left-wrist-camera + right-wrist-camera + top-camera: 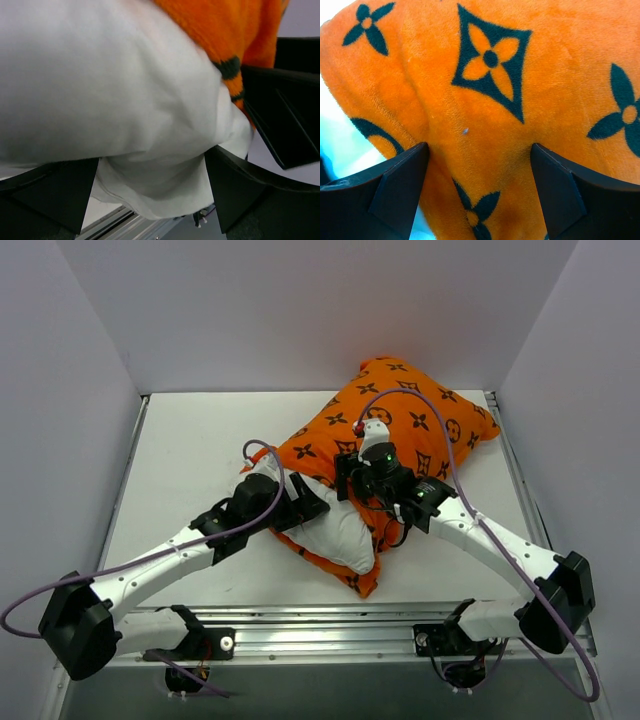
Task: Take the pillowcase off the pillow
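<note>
The left gripper (312, 502), jaws spread wide and clamping nothing, straddles the bare white corner of the pillow (340, 530) near the middle of the front edge of the table (190, 460). Just right of it, the right gripper (347, 478) presses parted jaws onto the pillowcase (420, 425), which runs toward the far right corner. The right arm's purple cable (430, 400) arcs over the orange plush.

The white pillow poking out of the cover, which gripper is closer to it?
Left. The left gripper straddles the exposed end of the pillow. The right gripper is over the covered part, around a bulge of the orange pillowcase.
</note>
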Tool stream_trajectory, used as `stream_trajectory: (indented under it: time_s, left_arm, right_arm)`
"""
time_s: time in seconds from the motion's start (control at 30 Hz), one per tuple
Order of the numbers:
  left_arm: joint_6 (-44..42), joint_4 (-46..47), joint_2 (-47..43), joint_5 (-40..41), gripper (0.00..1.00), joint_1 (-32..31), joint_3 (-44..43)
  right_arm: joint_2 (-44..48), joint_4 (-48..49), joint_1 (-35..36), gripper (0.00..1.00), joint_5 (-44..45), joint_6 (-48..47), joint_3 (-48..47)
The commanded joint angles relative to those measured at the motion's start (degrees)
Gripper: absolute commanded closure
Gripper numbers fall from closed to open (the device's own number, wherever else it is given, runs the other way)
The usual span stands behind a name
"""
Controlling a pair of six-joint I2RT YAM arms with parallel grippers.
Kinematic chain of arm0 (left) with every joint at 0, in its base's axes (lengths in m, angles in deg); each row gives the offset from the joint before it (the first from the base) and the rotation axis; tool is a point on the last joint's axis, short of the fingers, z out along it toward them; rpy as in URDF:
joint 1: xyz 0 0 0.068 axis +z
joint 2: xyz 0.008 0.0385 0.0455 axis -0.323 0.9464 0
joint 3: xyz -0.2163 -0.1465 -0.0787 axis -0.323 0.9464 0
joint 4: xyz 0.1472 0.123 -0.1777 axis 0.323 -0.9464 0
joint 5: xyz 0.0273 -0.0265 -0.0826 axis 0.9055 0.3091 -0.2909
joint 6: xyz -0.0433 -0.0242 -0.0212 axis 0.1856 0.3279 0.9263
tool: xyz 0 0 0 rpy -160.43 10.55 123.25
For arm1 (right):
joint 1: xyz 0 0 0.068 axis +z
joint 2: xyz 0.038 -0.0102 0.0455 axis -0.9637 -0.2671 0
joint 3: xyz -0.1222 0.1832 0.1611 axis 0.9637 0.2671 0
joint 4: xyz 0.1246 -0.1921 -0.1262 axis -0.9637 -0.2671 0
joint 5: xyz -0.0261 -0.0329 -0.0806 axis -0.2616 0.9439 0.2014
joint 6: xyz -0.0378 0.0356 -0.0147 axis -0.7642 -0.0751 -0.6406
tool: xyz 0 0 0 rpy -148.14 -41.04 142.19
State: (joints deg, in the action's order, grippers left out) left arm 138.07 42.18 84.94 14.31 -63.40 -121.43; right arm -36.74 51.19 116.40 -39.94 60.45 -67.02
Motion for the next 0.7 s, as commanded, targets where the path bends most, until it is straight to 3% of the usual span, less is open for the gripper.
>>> stream_trajectory:
  time_s: [0.0,0.07,0.1,0.13,0.17,0.23,0.5,0.67]
  left_arm:
    - [0.6,2.3,3.7,3.1,0.06,-0.6,-3.5]
    - [0.5,2.0,4.9,3.7,0.05,-0.5,-3.8]
    - [0.4,1.5,4.9,4.0,0.18,-0.5,-3.9]
    - [0.1,1.1,4.7,4.4,0.51,-0.6,-3.9]
    - [0.0,0.8,4.0,5.3,0.69,-0.6,-3.7]
    - [-1.1,-1.2,3.1,6.3,0.97,-0.5,-3.9]
    - [-4.7,-7.7,-1.2,8.4,0.98,-0.6,-6.9]
    - [-6.8,-11.7,-3.5,9.7,0.98,-0.5,-8.9]
  right_arm:
    - [-1.5,0.9,1.8,0.23,-1.6,1.0,0.3]
    - [-1.2,-0.5,2.2,0.23,-1.0,0.6,-0.3]
    - [-0.9,-1.3,2.3,0.23,-1.0,0.0,-1.3]
    - [-0.7,-2.1,2.6,0.23,-1.0,-0.4,-2.1]
    - [-0.2,-3.9,3.5,0.23,-0.8,-0.7,-2.8]
    - [0.5,-4.6,4.4,0.22,-0.3,-1.7,-4.4]
    - [-2.1,-5.8,6.0,0.2,2.3,-1.9,-5.9]
    - [-5.7,-6.9,5.7,0.21,11.1,-0.4,-5.3]
